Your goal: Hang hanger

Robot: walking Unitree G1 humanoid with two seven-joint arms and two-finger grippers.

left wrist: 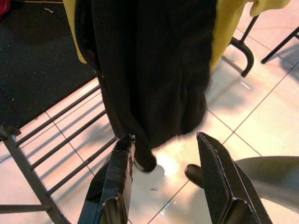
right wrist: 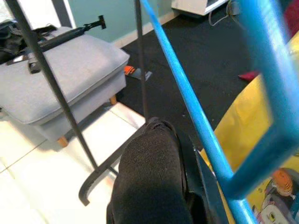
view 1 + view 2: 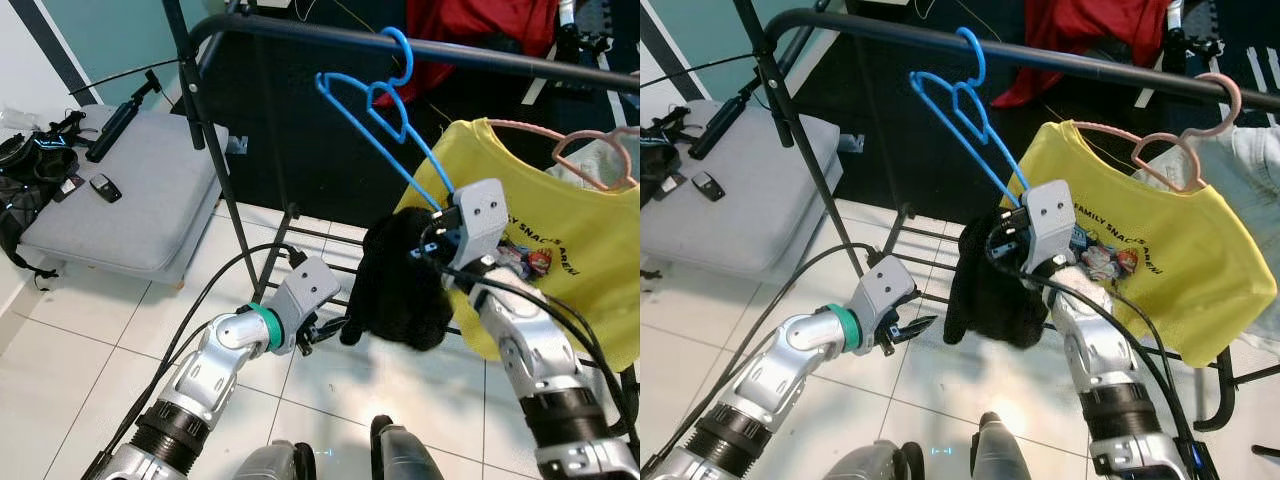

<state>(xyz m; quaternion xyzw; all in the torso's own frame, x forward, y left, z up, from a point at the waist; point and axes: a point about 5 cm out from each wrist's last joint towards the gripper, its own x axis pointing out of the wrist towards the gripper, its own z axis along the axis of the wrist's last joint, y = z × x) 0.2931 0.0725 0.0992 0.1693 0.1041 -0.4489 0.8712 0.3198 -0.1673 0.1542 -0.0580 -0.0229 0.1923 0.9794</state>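
Note:
A blue hanger (image 3: 385, 125) has its hook over the black rail (image 3: 500, 57) and slants down to the right. My right gripper (image 3: 437, 240) is shut on a black garment, which hangs down beside the hanger's lower end. In the right wrist view the blue hanger (image 2: 187, 102) runs past the black garment (image 2: 149, 177), which hides the fingertips. Lower and to the left, my left gripper (image 3: 322, 332) is open just beside the garment's bottom edge. In the left wrist view its two fingers (image 1: 112, 186) frame the hanging garment (image 1: 149, 70) without touching it.
A yellow T-shirt (image 3: 570, 240) on a pink hanger (image 3: 600, 150) hangs on the same rail to the right. The rack's upright (image 3: 215, 170) and low crossbars (image 3: 320, 240) stand behind my left arm. A grey cushion seat (image 3: 120, 190) with black gear is at the left.

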